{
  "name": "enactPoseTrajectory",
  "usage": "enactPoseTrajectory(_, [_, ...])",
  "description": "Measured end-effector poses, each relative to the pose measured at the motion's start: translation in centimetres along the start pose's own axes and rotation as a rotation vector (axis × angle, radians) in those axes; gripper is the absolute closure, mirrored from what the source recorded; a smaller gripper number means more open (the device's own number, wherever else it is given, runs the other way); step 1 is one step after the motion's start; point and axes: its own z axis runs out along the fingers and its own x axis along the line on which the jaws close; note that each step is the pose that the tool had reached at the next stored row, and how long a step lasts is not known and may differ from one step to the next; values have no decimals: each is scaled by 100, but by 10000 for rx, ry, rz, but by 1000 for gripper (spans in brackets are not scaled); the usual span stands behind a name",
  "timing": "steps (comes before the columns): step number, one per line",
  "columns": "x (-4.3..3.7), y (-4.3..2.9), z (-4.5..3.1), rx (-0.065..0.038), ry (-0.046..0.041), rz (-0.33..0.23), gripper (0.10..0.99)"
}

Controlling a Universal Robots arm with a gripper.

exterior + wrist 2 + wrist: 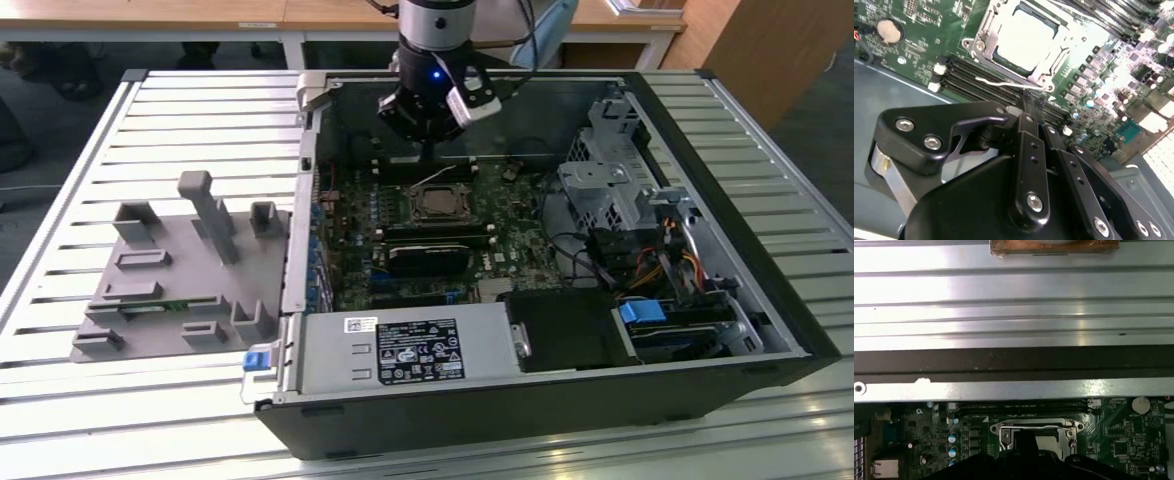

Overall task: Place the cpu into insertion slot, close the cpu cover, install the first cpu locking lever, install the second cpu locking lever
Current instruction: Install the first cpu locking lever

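1. A slatted metal table (pixel 200 100) carries everything.
2. An open computer case (pixel 561 410) lies on its side across the tabletop's middle, reaching toward the exterior view's right edge.
3. A grey plastic fixture (pixel 160 300) sits close beside it, toward the exterior view's left edge.

Pincer (pixel 426 152) hangs near the insertion slot (pixel 438 204).
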Motion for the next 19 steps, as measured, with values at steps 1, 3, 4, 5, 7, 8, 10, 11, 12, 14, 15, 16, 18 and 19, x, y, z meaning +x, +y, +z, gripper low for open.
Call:
enactPoseTrajectory(1, [0, 0, 3, -16, 0, 1, 980])
enactPoseTrajectory(3, [-1, -1, 19, -83, 3, 0, 980])
enactPoseTrajectory(4, [0, -1, 27, -127, 2, 1, 980])
enactPoseTrajectory(5, [0, -2, 36, -167, 1, 1, 980])
enactPoseTrajectory(7, [0, -3, 48, -295, 3, 3, 980])
enactPoseTrajectory(8, [0, -3, 54, -372, 5, 4, 980])
enactPoseTrajectory(10, [-7, -2, 68, -403, 2, 4, 980])
enactPoseTrajectory(11, [-12, -3, 73, -401, 4, 4, 980])
enactPoseTrajectory(12, [-18, -3, 79, -400, 4, 3, 980])
enactPoseTrajectory(14, [-33, -3, 95, -400, 5, -7, 980])
enactPoseTrajectory(15, [-43, -3, 104, -400, 5, -9, 980])
enactPoseTrajectory(16, [-57, -3, 114, -401, 5, -11, 980])
enactPoseTrajectory(18, [-82, -1, 135, -400, 6, -12, 980])
enactPoseTrajectory(19, [-93, 0, 145, -400, 6, -13, 980])
